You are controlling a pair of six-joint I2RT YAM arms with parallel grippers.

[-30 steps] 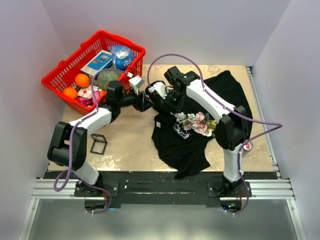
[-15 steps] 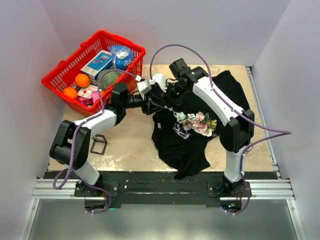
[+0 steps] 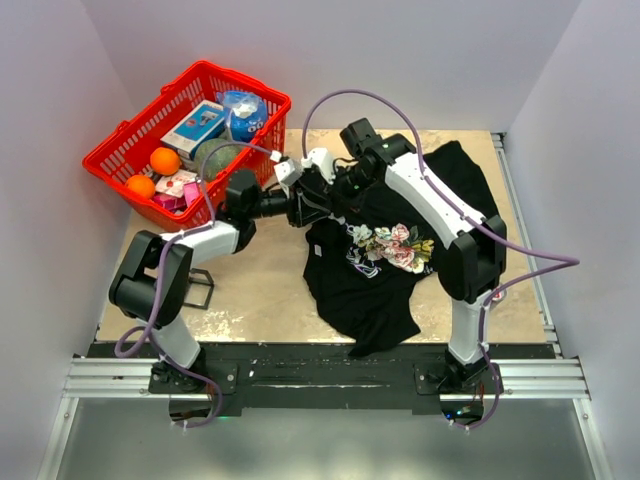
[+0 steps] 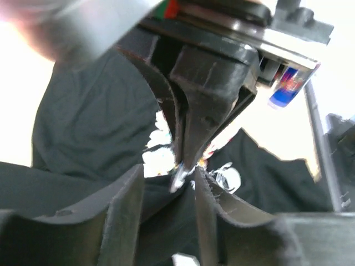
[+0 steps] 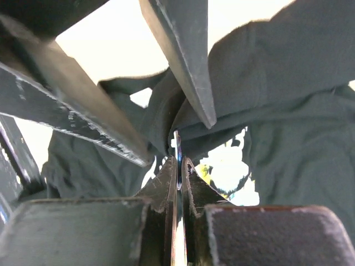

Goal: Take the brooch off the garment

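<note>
Two grippers meet at raised fold of black T-shirt (image 3: 372,290), by its far left edge. Right gripper (image 5: 178,162) pressed together on thin shiny sliver, likely brooch (image 5: 177,143) edge-on. Left gripper (image 4: 168,173) half spread, straddling fold. Advice: left clamps fabric close beside brooch, right pulls straight away, slowly, avoiding tear.

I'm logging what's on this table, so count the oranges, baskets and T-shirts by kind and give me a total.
Oranges: 2
Red basket: 1
Black T-shirt: 1
Total: 4
</note>
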